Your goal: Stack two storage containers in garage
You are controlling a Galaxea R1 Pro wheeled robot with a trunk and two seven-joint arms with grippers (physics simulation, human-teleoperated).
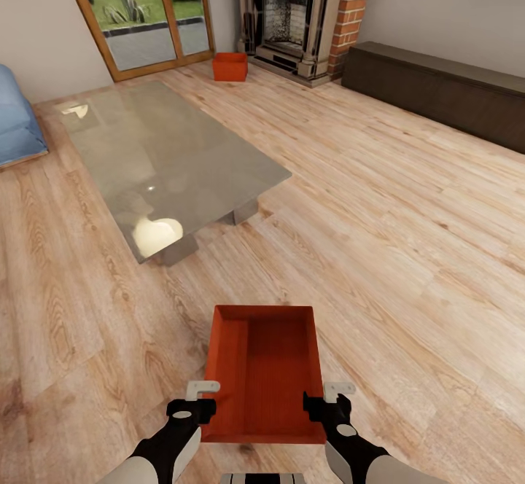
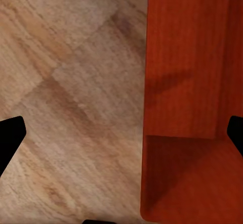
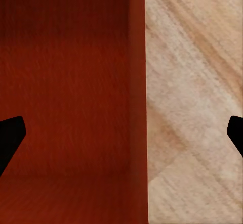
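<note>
The room was evenly and brightly lit, with daylight seen through the wood-framed glass doors [image 1: 149, 10]. Pale glare patches were reflected on the grey glass-topped low table [image 1: 164, 156], the strongest near its front corner. Only soft, faint shadows were cast on the light wood-plank floor [image 1: 408, 200]. The left inner wall of the near orange-red rectangular plastic bin [image 1: 264, 375] was lit brighter than its base. Straight lines were stretched toward the head view's edges. Both wrist views were rendered soft and blurred, with wood grain smeared.
</note>
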